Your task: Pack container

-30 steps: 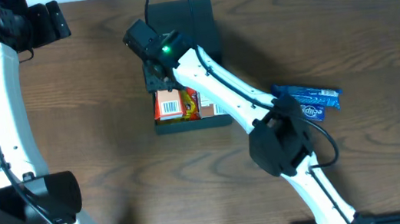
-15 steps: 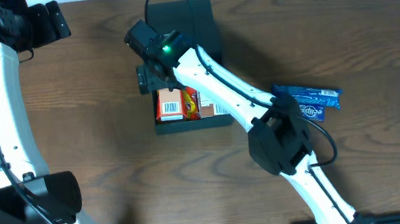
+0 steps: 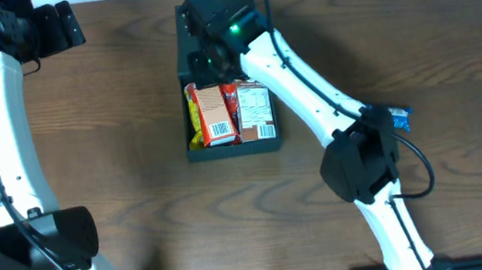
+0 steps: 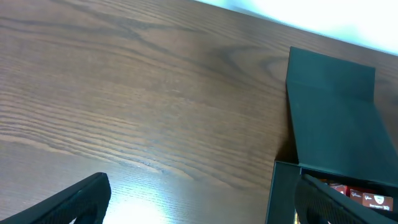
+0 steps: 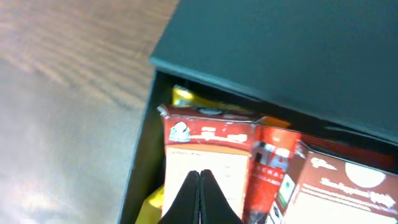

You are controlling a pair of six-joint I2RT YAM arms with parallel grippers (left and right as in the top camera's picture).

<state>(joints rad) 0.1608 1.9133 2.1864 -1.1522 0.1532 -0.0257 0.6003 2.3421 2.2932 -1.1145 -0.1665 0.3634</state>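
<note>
The container [image 3: 233, 148] sits on the tabletop [image 3: 127, 122] at mid-width and toward the far edge, its mouth facing straight up and its lid [image 4: 336, 118] thrown open. The right gripper [image 5: 200, 177] hangs over the back of the container near the hinge with its fingers pinched together and nothing between them. The left gripper [image 4: 200, 186] is spread wide and empty, well off to the left. Inside, an orange-red carton [image 3: 215, 115], a white and red carton [image 3: 256, 110] and a yellow packet [image 3: 192, 113] appear to fill the floor of the container. A blue packet [image 3: 397, 116] lies outside it to the right, half hidden by the right arm. The step in hand looks like settling the cartons in the container before going for that packet. To do it well, the right gripper should stay shut and nudge the cartons gently into place, so that it neither drags a carton askew nor knocks the lid. The blue packet will probably have to lie flat on top of the cartons if the lid is to close. The hinge is on the far side, away from the robot, and with the lid open the whole shape runs lengthwise from near to far. The tray alone looks close to square, and the cartons lie lengthwise near to far.
</note>
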